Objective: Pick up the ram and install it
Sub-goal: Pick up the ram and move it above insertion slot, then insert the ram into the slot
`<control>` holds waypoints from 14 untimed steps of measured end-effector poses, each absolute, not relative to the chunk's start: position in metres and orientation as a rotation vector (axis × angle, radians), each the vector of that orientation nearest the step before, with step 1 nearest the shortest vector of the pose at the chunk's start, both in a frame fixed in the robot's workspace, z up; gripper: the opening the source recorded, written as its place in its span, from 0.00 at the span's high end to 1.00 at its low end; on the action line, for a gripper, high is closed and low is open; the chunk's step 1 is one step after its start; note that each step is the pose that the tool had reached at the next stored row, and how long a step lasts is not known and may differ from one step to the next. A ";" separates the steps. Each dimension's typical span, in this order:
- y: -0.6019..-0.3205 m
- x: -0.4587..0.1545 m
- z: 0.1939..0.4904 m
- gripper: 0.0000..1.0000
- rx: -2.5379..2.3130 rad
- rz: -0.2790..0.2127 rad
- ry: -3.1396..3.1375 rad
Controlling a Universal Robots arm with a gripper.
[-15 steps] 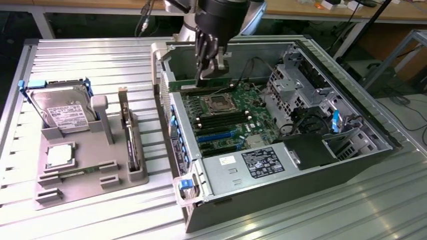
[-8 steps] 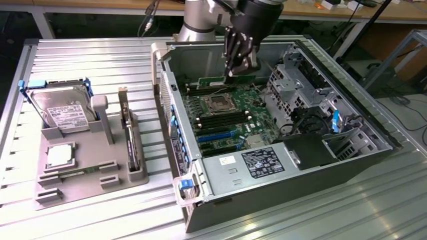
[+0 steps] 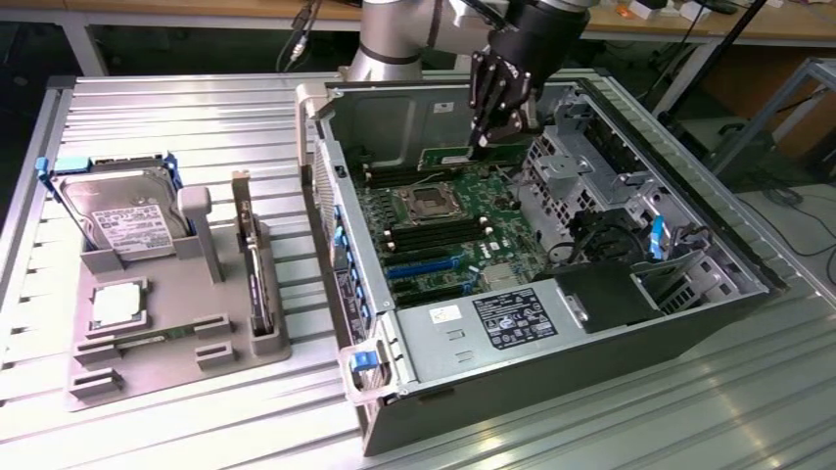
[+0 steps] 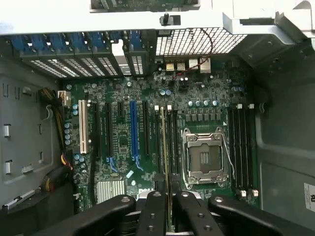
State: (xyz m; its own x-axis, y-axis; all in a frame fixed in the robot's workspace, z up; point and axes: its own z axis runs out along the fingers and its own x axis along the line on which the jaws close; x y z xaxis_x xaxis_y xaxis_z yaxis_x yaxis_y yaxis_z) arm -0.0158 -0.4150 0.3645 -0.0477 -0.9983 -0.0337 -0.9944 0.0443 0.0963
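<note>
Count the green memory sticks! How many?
2. One long thin green memory stick is clamped in the black tool, inside the open grey computer case; another lies in the grey tray. More may be hidden.

Part counts, bench and open computer.
One arm (image 3: 390,39), one gripper (image 3: 500,132) clamping one memory stick (image 3: 451,155); one computer case (image 3: 549,382), one motherboard (image 3: 451,250), one processor socket (image 3: 426,203), one power supply (image 3: 523,318), one white slot (image 4: 82,125), one blue slot (image 4: 133,128); one gray tray (image 3: 170,367) with one hard drive (image 3: 124,220), one upright card (image 3: 255,284), one memory stick, one loose processor (image 3: 117,304).
</note>
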 end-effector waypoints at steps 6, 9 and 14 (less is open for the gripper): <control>-0.415 -0.016 0.365 0.86 2.138 -0.144 -2.239; -0.411 -0.019 0.362 0.86 2.139 -0.124 -2.240; -0.414 -0.020 0.345 0.86 2.154 -0.124 -2.224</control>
State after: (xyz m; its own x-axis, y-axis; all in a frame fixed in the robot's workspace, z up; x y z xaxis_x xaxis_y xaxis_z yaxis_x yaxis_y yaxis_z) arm -0.0195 -0.4140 0.3449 -0.0329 -0.9992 -0.0249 -0.9958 0.0306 0.0868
